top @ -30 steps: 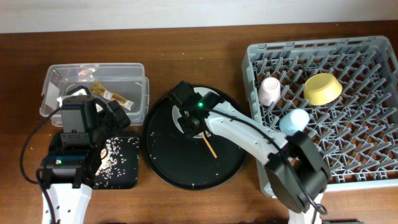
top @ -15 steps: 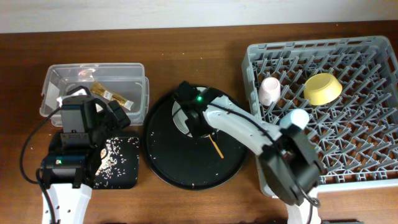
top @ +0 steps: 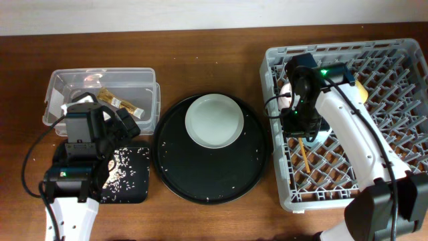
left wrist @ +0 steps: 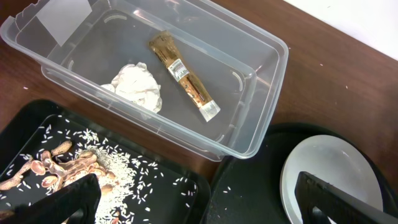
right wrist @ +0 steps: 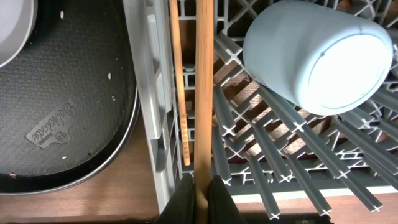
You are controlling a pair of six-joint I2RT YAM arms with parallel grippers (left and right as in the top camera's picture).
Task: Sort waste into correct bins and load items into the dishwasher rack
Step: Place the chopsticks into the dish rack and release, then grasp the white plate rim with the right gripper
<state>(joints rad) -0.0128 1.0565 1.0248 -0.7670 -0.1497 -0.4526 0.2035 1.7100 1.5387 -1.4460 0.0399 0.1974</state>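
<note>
My right gripper [right wrist: 200, 186] is shut on a wooden chopstick [right wrist: 204, 93] and holds it over the left part of the dishwasher rack [top: 401, 174]. A second chopstick [right wrist: 179, 81] lies in the rack beside it. The light blue cup [right wrist: 317, 56] lies on the pegs to the right. The pink cup [top: 287, 94] and yellow bowl [top: 362, 90] peek out behind the arm. The pale plate [top: 214, 120] sits on the round black tray [top: 200, 181]. My left gripper [left wrist: 199, 199] is open above the black rectangular tray [left wrist: 186, 199], which holds peanut shells and rice [left wrist: 74, 168].
The clear tub [left wrist: 249, 134] holds a crumpled white tissue [left wrist: 138, 87] and a gold-brown wrapper [left wrist: 183, 74]. A few rice grains dot the round black tray. Brown tabletop shows between the round tray and the rack's left wall [right wrist: 152, 124].
My right gripper closed on a chopstick on the round tray and carried it right, over the rack. The plate is now uncovered. The left arm has not moved.
</note>
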